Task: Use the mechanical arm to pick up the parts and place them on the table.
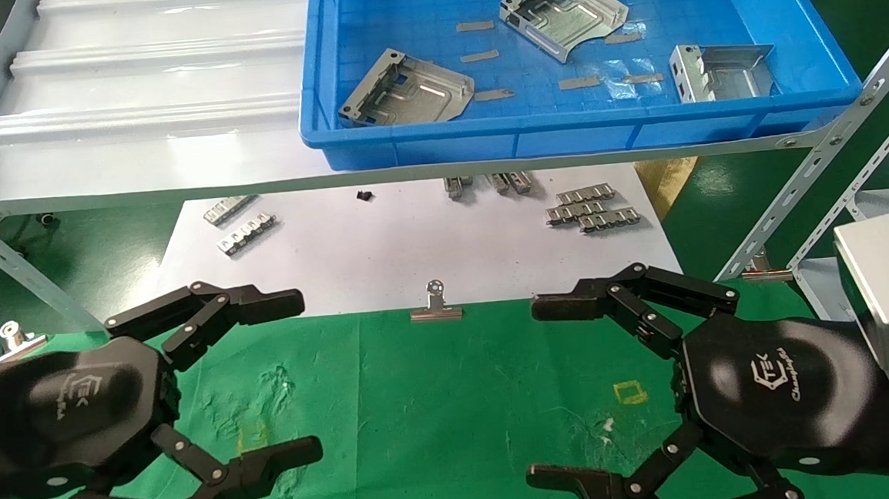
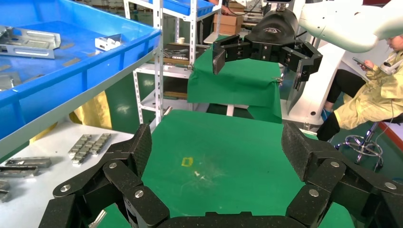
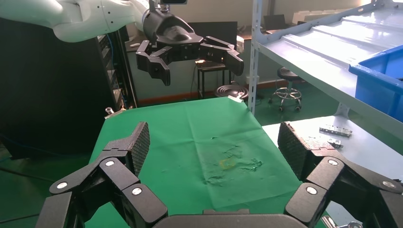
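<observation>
Three silver parts (image 1: 408, 90), (image 1: 563, 11), (image 1: 723, 70) lie in a blue bin (image 1: 561, 138) on the shelf at the back. Both mechanical arms hover low over the green table (image 1: 454, 403), facing each other. My left gripper (image 1: 302, 374) is open at the left front, nothing between its fingers. My right gripper (image 1: 538, 390) is open at the right front, also empty. The left wrist view looks through the open left gripper (image 2: 218, 147) across green cloth to the right gripper (image 2: 266, 52). The right wrist view looks through the open right gripper (image 3: 215, 142) to the left gripper (image 3: 190, 52).
A white sheet (image 1: 414, 251) behind the cloth carries toothed strips (image 1: 592, 208), (image 1: 247, 234); a binder clip (image 1: 436, 308) sits at its front edge. The grey ribbed shelf (image 1: 150, 105) overhangs it, with slanted braces (image 1: 818, 173) at the right. A yellow square (image 1: 629, 391) marks the cloth.
</observation>
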{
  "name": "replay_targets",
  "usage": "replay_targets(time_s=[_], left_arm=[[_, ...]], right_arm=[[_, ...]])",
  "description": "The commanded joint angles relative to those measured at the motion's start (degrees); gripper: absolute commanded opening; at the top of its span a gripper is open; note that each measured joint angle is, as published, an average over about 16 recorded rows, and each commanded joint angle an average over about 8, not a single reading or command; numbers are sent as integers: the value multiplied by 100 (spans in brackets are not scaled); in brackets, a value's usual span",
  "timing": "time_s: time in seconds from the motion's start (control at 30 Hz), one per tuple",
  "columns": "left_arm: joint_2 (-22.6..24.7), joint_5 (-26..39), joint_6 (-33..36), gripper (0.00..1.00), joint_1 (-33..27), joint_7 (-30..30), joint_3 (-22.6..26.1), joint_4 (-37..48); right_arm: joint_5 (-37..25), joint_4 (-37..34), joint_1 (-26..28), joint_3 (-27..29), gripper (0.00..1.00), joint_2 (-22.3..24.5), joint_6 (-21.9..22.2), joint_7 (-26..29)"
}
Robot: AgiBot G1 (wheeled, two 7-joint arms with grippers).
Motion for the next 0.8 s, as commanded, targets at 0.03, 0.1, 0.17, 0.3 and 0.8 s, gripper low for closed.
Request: replay_targets(time_s=[0.03, 0.1, 0.17, 0.3, 0.8], left_arm=[[0, 0, 0, 100, 0, 0, 0, 0], [0, 0, 0, 100, 0, 0, 0, 0], [0, 0, 0, 100, 0, 0, 0, 0], [0, 0, 0, 100, 0, 0, 0, 0], [0, 0, 0, 100, 0, 0, 0, 0]], right_arm=[[0, 0, 0, 0, 100, 0, 0, 0], [0, 0, 0, 0, 100, 0, 0, 0], [0, 0, 0, 0, 100, 0, 0, 0], [0, 0, 0, 0, 100, 0, 0, 0], [0, 0, 0, 0, 100, 0, 0, 0]])
